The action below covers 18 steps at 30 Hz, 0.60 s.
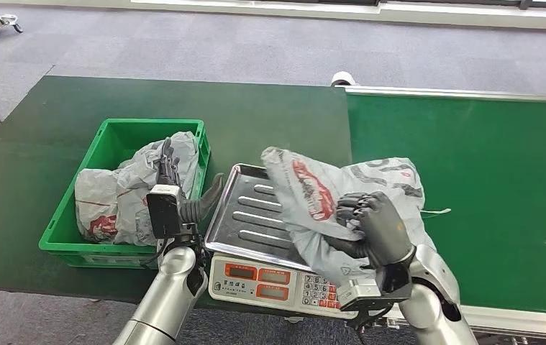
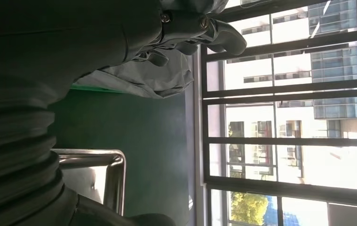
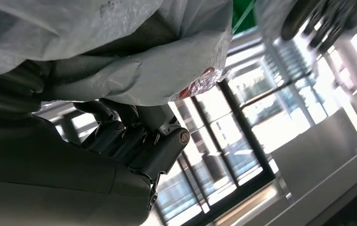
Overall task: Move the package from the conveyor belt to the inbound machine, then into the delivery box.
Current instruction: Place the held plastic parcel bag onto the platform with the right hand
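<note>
My right hand (image 1: 374, 223) grips a grey plastic package (image 1: 313, 194) with red print and holds it tilted over the right side of the scale's steel tray (image 1: 244, 215). The right wrist view shows the package (image 3: 134, 61) bunched against the dark fingers (image 3: 138, 136). The scale's white panel (image 1: 270, 280) with red displays faces me. My left hand (image 1: 176, 190) stands upright between the green crate (image 1: 122, 129) and the tray, fingers stretched, thumb spread, holding nothing. Its fingers (image 2: 186, 28) sit beside a grey package (image 2: 143, 75) lying in the crate.
The crate holds grey packages (image 1: 111, 198) with red print. The green conveyor belt (image 1: 485, 180) runs along the right, edged by a white rail. A dark green table (image 1: 270, 122) carries the crate and scale. Grey floor lies beyond.
</note>
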Each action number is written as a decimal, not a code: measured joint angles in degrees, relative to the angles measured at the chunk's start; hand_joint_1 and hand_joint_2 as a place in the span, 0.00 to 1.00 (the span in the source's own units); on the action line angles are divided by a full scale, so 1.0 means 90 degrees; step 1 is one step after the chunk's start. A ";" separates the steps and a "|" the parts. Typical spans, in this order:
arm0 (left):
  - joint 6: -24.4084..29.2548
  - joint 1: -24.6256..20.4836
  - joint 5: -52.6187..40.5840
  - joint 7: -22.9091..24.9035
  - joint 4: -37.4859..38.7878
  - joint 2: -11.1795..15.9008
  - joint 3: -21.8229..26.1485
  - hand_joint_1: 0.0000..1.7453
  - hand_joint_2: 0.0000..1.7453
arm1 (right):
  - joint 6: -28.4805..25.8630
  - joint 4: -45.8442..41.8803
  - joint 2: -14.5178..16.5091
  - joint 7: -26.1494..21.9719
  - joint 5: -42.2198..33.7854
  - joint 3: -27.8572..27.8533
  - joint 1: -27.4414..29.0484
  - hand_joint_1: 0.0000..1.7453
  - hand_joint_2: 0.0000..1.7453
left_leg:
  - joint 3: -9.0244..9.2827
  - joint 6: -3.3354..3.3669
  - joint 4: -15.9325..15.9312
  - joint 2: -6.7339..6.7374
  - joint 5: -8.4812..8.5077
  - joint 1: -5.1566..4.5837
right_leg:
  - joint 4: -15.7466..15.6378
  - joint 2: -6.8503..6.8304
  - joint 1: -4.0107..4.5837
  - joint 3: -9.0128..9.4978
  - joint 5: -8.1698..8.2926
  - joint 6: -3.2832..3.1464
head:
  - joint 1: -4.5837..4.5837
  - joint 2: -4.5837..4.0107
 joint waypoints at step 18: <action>-0.0035 0.0023 0.0103 0.0001 0.0187 -0.0211 0.0000 0.00 1.00 | 0.1061 0.1889 -0.0045 0.0100 -0.0363 0.2758 -0.2469 1.00 1.00 | -0.0006 -0.0011 -0.0001 -0.0006 0.0017 0.0004 | 0.0001 -0.0001 0.0005 -0.0008 0.0009 -0.0005 | 0.0000 0.0000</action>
